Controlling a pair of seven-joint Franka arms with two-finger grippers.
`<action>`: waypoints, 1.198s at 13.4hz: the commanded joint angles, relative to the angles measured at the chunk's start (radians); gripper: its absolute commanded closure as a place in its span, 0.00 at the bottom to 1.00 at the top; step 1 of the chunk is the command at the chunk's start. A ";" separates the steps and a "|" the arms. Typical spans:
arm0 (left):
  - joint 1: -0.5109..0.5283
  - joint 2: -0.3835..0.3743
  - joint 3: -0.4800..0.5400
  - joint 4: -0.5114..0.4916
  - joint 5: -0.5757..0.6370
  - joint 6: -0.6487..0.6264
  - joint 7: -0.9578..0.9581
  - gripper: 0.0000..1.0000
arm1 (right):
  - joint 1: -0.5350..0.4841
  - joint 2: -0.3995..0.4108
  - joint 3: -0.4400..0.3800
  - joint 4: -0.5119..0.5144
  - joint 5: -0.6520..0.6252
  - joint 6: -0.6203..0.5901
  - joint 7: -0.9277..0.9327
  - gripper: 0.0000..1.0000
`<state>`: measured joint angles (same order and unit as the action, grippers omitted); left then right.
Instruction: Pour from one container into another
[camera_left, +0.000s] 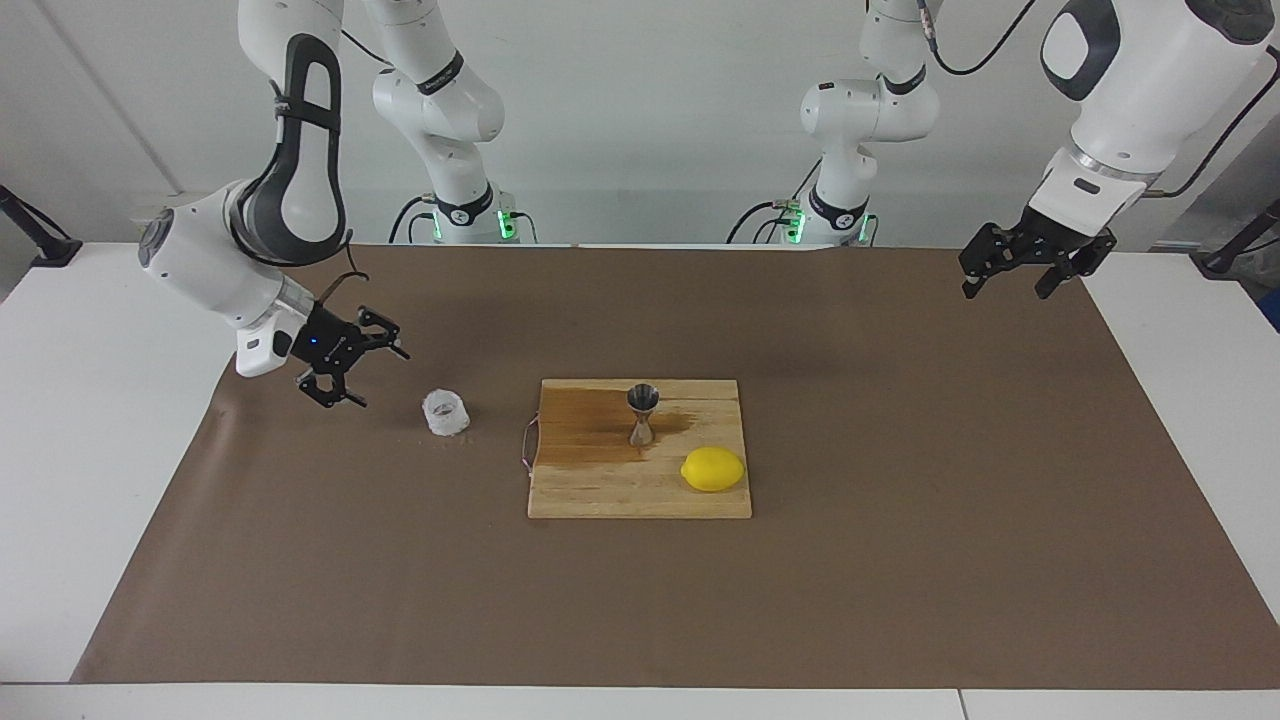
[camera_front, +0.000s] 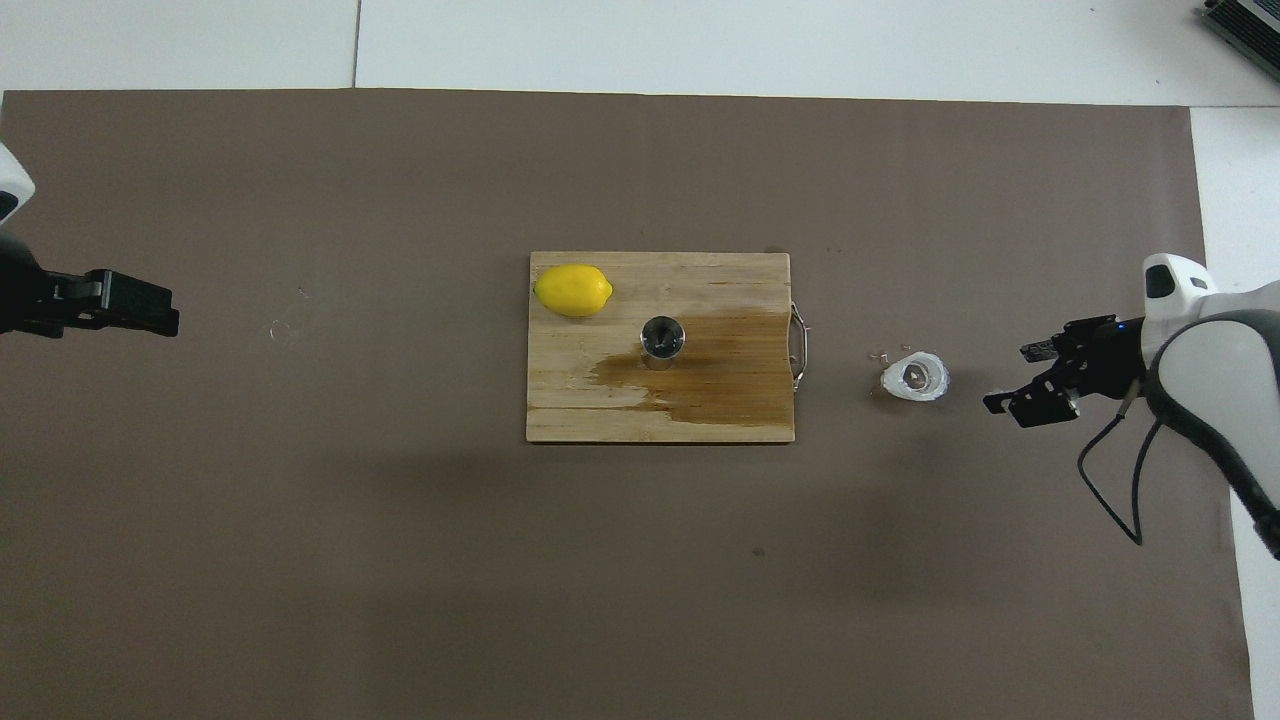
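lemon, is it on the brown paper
No, the lemon lies on the wooden board, beside the jigger.

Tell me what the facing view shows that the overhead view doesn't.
Only the facing view shows the bases of both arms, the jigger's hourglass side profile, and that the right tool hangs in the air, open, apart from the glass cup. Only the overhead view looks down into the jigger's bowl and into the cup's mouth. Both show the wet-stained cutting board carrying jigger and lemon, the cup on the brown mat toward the right arm's end, and the left tool, open, waiting over the mat's other end.
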<state>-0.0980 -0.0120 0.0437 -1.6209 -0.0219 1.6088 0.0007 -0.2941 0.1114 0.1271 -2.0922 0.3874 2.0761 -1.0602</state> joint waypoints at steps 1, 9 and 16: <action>0.000 -0.006 0.004 -0.011 -0.009 -0.001 0.004 0.00 | 0.062 -0.006 0.008 0.009 -0.178 0.030 0.312 0.00; 0.000 -0.006 0.004 -0.011 -0.009 -0.001 0.005 0.00 | 0.228 -0.019 0.009 0.173 -0.485 -0.195 1.148 0.00; 0.000 -0.006 0.004 -0.011 -0.009 -0.001 0.004 0.00 | 0.242 -0.100 0.028 0.581 -0.461 -0.620 1.275 0.00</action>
<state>-0.0980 -0.0119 0.0437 -1.6209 -0.0219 1.6088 0.0007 -0.0499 0.0170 0.1362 -1.6013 -0.0700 1.5169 0.1928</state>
